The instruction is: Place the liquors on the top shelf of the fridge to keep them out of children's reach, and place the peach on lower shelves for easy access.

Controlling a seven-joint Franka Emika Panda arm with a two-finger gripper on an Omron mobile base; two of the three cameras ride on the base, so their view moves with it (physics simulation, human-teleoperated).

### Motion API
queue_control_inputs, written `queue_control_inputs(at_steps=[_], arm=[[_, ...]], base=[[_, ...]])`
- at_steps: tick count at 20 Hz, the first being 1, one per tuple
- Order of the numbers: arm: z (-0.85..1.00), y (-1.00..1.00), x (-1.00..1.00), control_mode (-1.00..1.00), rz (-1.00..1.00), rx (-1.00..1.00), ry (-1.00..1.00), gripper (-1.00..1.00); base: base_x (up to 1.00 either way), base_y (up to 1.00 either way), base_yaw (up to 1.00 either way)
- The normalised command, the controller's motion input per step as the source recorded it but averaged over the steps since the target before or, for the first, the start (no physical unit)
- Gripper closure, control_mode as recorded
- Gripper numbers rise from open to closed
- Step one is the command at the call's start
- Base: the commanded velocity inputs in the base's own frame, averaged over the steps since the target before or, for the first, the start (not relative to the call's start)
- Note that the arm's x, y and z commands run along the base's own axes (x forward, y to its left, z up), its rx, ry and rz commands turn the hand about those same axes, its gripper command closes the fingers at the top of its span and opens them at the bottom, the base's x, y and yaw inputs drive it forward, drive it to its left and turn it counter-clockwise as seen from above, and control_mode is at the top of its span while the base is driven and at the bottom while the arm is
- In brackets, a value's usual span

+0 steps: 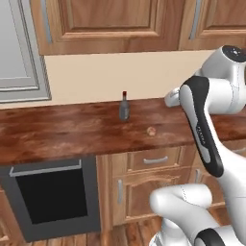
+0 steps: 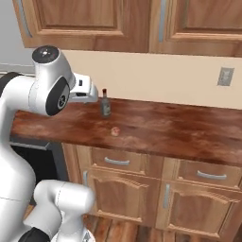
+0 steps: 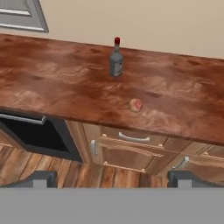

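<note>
One liquor bottle, dark grey glass with a red cap and pale label, stands upright near the back of the wooden counter. The small orange-pink peach lies on the counter in front of it, slightly to the right. My gripper is open and empty, held in the air in front of the counter, well apart from both. Its dark fingertips stand wide apart. The fridge and its shelves are out of view.
A black-fronted oven sits under the counter's left part, with wooden drawers and doors to its right. Wooden wall cabinets hang above. A grey framed panel is at the upper left, and a wall outlet at the right.
</note>
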Motion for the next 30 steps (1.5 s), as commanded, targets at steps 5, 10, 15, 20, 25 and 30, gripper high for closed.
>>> queue_control_inputs(at_steps=[5,10,15,20,25,30], arm=[[0.0,0.0,0.0,1.0,0.0,0.0,0.0,-1.0],[0.0,0.0,0.0,1.0,0.0,0.0,0.0,-1.0],[-0.06,0.04,0.07,-1.0,-0.03,0.0,0.0,-1.0],[-0.51,0.08,0.33,-1.0,-0.02,0.0,0.0,-1.0],[-0.82,0.0,0.46,-1.0,0.13,0.01,0.0,-1.0],[-0.78,0.06,0.52,-1.0,0.22,0.04,0.0,-1.0]], base=[[0.63,0.45,-0.29],[0.53,0.25,-0.26],[0.37,0.18,-0.17],[0.0,0.0,0.0],[0.0,0.0,0.0],[0.0,0.0,0.0]])
